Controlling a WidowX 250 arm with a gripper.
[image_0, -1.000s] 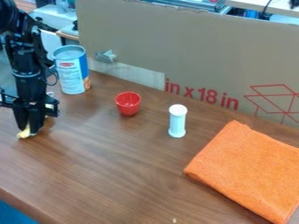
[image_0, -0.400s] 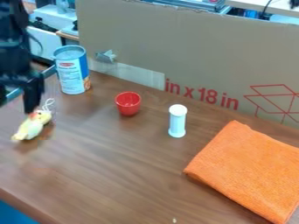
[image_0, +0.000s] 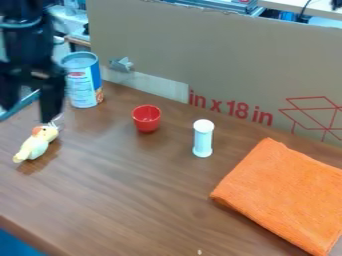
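At far L of view, gripper hung w/ fingers spread apart, near toy bird on brown tbl. Toy lay at a slant: pale yellow-green body, yellow head w/ orange patch, white string by 1 fingertip. Blue/white can stood behind, partly hidden by gripper. Then red cup, open end up; upright white tube; folded orange cloth at R. Cardboard w/ red print ran along back.
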